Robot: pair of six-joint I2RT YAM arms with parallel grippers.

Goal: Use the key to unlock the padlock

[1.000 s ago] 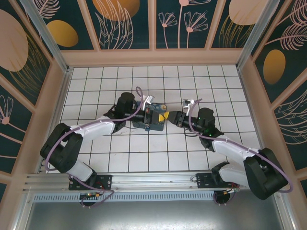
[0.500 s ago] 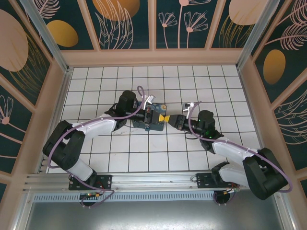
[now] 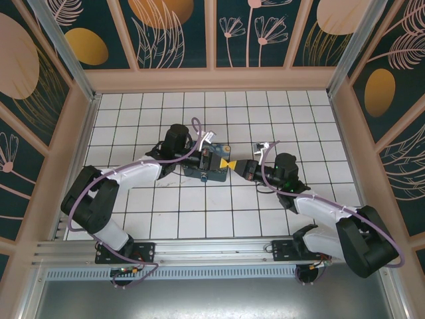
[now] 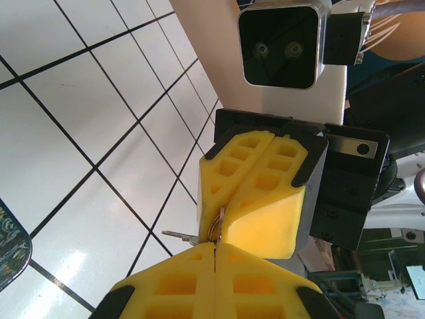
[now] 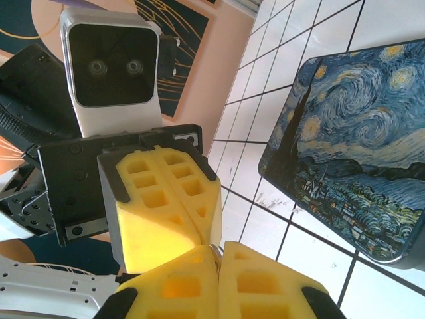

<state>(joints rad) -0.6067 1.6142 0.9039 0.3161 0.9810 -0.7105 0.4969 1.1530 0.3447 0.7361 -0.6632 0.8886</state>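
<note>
My left gripper [image 3: 224, 164] and right gripper [image 3: 234, 165] meet tip to tip above the white tiles, just right of the printed box. In the left wrist view my left gripper [image 4: 216, 247] is shut on a thin metal key ring [image 4: 218, 224]. The ring's upper part runs into the seam of the right gripper [image 4: 223, 214], also shut. The key [image 4: 176, 234], thin and grey, sticks out sideways to the left from the point where the tips meet. In the right wrist view a sliver of the ring [image 5: 214, 250] shows between the right gripper [image 5: 219, 252] tips. The padlock is hidden.
The Starry Night-printed box [image 3: 202, 174] lies on the tiles under the left gripper's wrist and appears close by as the box [image 5: 352, 159] in the right wrist view. Wooden walls [image 3: 212, 78] fence the tiled floor on three sides.
The right gripper's jaws have closed, and it has hardly moved, its tips already at the left gripper's tips. The left gripper stayed shut and almost still.
</note>
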